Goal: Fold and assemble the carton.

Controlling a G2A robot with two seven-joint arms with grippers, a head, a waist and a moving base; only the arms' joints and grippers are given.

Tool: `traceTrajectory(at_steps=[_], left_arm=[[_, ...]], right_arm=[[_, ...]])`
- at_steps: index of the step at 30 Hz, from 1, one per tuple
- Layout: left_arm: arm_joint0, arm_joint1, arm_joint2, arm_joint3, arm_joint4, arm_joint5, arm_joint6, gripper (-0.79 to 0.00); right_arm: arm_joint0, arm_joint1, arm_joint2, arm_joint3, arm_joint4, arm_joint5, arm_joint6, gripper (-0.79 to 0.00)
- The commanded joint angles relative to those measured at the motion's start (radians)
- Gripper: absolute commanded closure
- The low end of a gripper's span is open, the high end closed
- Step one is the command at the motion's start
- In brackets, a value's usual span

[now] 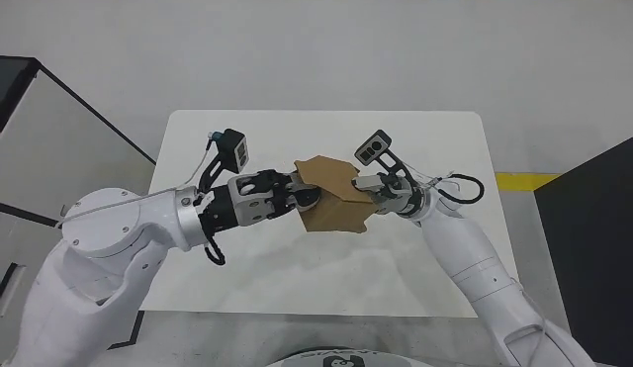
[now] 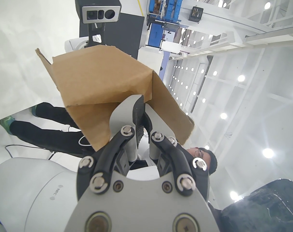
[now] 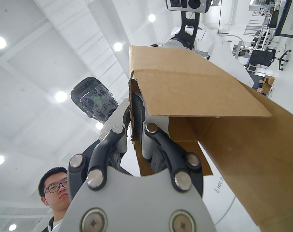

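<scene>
Carton (image 1: 331, 194): brown, partly folded, flaps loose, held by the right gripper alone over the middle of the white tabletop (image 1: 425, 139). Left gripper (image 1: 307, 196): fingers shut on nothing at the carton's left side. Right gripper (image 1: 370, 183): fingers pinched on a flap edge at the opposite side. Whether the carton touches the tabletop: no.

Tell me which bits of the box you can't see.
Top view: underside of the carton, facing the table.
Left wrist view: the carton part behind the left tool.
Right wrist view: the carton's far end, cut off at the edge; the right tool partly covers a flap.
</scene>
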Motion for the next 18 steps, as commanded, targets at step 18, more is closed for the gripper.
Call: traceTrajectory(at_steps=[18], left_arm=[[0.064, 0.011, -0.224, 0.001, 0.007, -0.083, -0.051, 0.0]], right_arm=[[-0.017, 0.002, 0.01, -0.034, -0.003, -0.005, -0.039, 0.0]])
